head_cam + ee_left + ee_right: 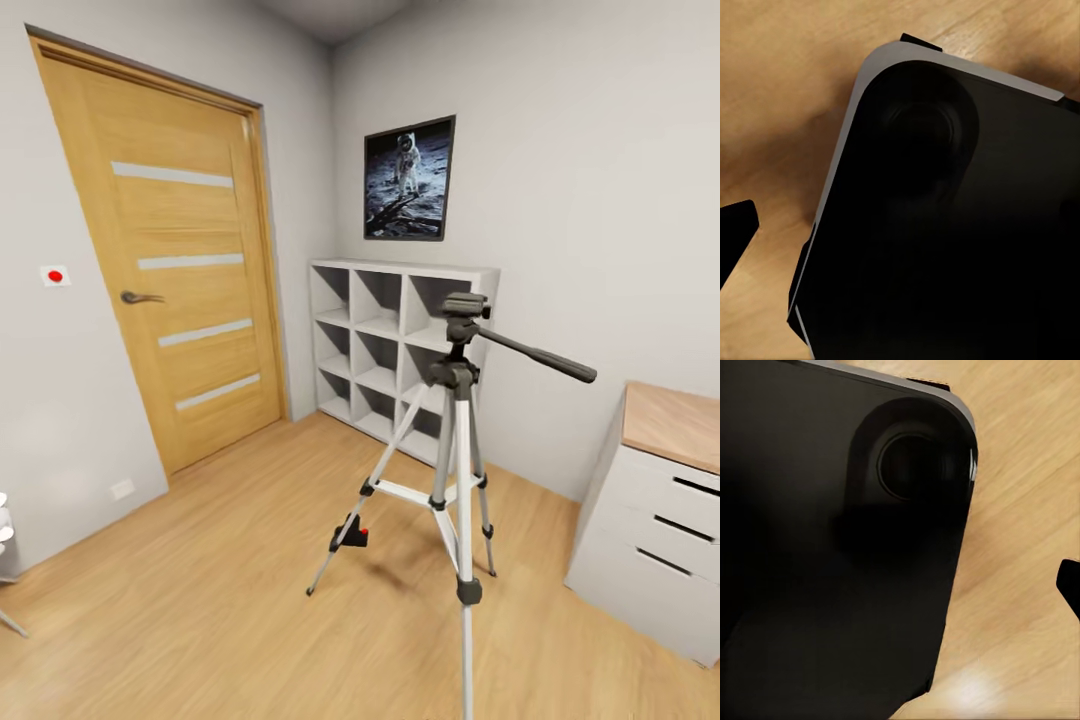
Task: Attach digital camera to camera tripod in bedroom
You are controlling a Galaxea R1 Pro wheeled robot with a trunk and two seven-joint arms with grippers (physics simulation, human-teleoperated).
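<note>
Bedroom w/ pale walls, wood floor (pixel 200 600), door (pixel 170 270) at 10 o'clock. One camera tripod (pixel 455 440) stands centre, 3 legs splayed for balance, head bare, prob. awaiting the camera. One cube shelf (pixel 385 350) behind, chest of drawers at 4. Digital camera prob. on floor by tripod's left leg. Both wrist cams face robot's dark base (pixel 945 225); pincers' opening: can't tell.
</note>
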